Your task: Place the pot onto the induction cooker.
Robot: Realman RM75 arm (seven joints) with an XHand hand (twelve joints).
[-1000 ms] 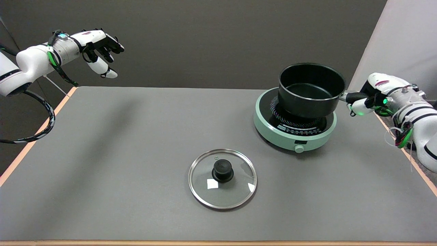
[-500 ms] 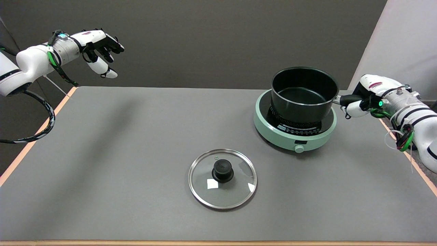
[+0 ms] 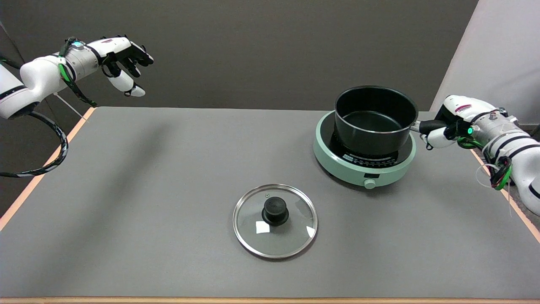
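A black pot (image 3: 373, 120) stands upright on the black top of the pale green induction cooker (image 3: 363, 156) at the table's far right. Its black handle sticks out to the right. My right hand (image 3: 448, 125) grips that handle, with the fingers wrapped around it. The pot is empty inside. I cannot tell whether its base rests fully on the cooker's top.
A glass lid (image 3: 275, 220) with a black knob lies flat on the grey table (image 3: 168, 190), near the front centre. The idle left hand (image 3: 122, 57) hangs in the air at the upper left. The table's orange right edge runs under my right forearm.
The pot has come down and shifted left, from tilted above the cooker's right side to level on its top. My right hand moved with it, still holding the handle.
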